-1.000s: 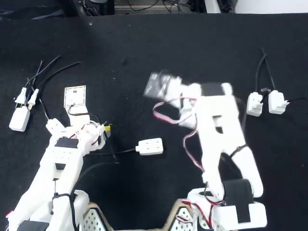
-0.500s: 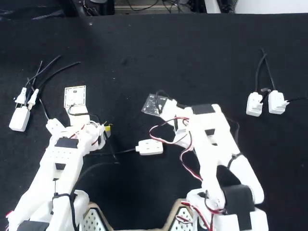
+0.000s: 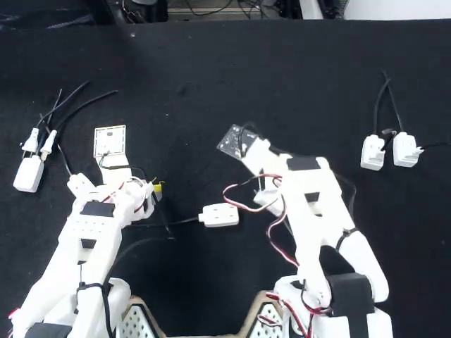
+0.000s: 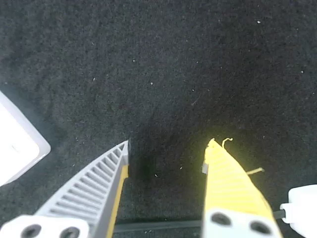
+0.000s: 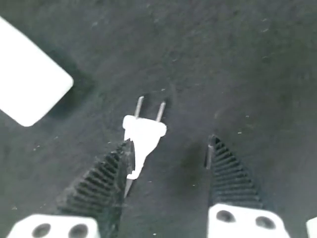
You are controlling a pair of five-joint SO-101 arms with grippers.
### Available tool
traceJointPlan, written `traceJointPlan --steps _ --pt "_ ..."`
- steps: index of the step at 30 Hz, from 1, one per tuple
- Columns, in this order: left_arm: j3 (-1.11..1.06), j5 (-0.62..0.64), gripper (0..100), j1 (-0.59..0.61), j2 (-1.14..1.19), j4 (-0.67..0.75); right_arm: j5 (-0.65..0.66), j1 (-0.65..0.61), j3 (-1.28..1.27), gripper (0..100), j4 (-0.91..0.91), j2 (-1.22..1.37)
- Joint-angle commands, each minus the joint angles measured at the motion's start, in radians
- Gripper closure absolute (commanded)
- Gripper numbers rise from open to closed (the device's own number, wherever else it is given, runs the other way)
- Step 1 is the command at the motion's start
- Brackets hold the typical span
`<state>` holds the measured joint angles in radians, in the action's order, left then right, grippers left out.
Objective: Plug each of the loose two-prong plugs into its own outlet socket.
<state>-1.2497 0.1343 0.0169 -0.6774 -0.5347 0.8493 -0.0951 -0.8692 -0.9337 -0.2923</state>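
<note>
The left arm lies along the black mat (image 3: 282,70) at about 7 o'clock from the table's middle. Its left gripper (image 4: 168,144) has the grey and yellow fingers apart over bare mat. At 3 o'clock of that gripper sits a white outlet block (image 3: 220,215) on a dark cable.

The right arm stretches from 5 o'clock toward 11. Its right gripper (image 5: 171,141) is part open. A white two-prong plug (image 5: 143,133) lies flat on the mat at the inner edge of one dark finger (image 5: 106,173), unclamped, with its prongs pointing away from the wrist. A white rounded block (image 5: 29,84) lies near it.

Farther out at 9 o'clock, two loose plugs (image 3: 31,143) lie by a white adapter (image 3: 28,174), with the left wrist's white square camera board at their 3 o'clock. At the far 3 o'clock side, two white socket adapters (image 3: 372,152) sit side by side, dark cables running off toward 12.
</note>
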Motion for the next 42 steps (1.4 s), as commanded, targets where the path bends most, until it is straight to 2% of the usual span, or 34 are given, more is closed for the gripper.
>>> traceJointPlan --steps 1,11,22,28,30,33,35,42 --pt "0.005 0.006 76 0.010 -0.029 0.014 -0.008 0.018 -0.022 78.6 0.026 -0.039" --pt "0.005 0.006 76 0.010 -0.029 0.012 -0.008 0.026 -0.119 78.6 0.201 -0.039" --pt "0.005 0.006 76 0.010 -0.029 0.012 -0.014 -0.006 -0.117 78.7 0.084 -0.041" --pt "0.005 0.006 76 0.010 -0.029 0.012 -0.017 0.023 -0.079 78.7 0.069 -0.048" --pt "0.004 0.006 76 0.010 -0.029 0.012 -0.061 0.023 -0.038 78.7 0.020 -0.047" --pt "0.004 0.006 76 0.010 -0.029 0.012 -0.241 -0.009 0.021 78.7 -0.049 -0.041" --pt "0.004 0.006 76 0.010 -0.029 0.012 -0.284 -0.017 0.031 78.7 -0.052 -0.041" --pt "0.004 0.006 76 0.010 -0.029 0.012 -0.160 -0.040 -0.005 78.7 -0.044 -0.048"
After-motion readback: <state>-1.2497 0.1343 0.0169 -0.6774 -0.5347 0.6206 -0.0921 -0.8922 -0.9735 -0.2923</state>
